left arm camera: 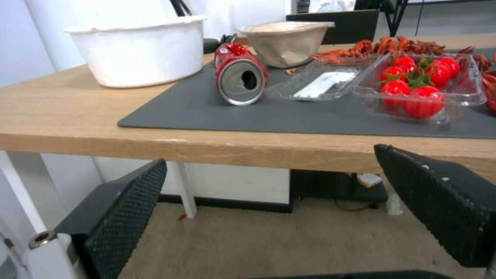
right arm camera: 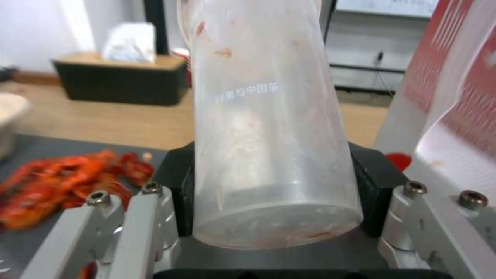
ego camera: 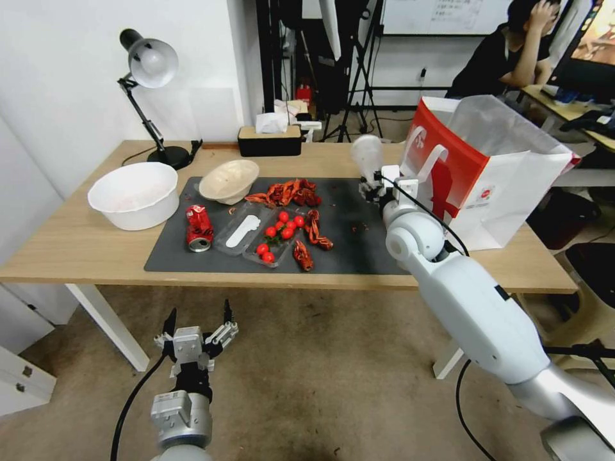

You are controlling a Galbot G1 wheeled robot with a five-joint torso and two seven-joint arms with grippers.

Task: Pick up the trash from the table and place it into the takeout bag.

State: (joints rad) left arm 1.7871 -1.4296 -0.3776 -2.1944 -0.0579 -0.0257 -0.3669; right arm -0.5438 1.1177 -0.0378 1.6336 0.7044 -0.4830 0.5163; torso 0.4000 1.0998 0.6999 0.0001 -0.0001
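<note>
Right claw is gripping the clear plastic cup above the dark mat, just left of the takeout bag standing at the counter's right end. Left claw is hanging open below the counter's near edge. Crushed red can is lying on the mat's left part, beige bowl just beyond it.

The table carries a dark mat under the right gripper's jaws. Left of those jaws on the mat lie a can, a tilted bowl, what look like crayfish shells and two clear trays. A takeout bag stands just right of them.
</note>
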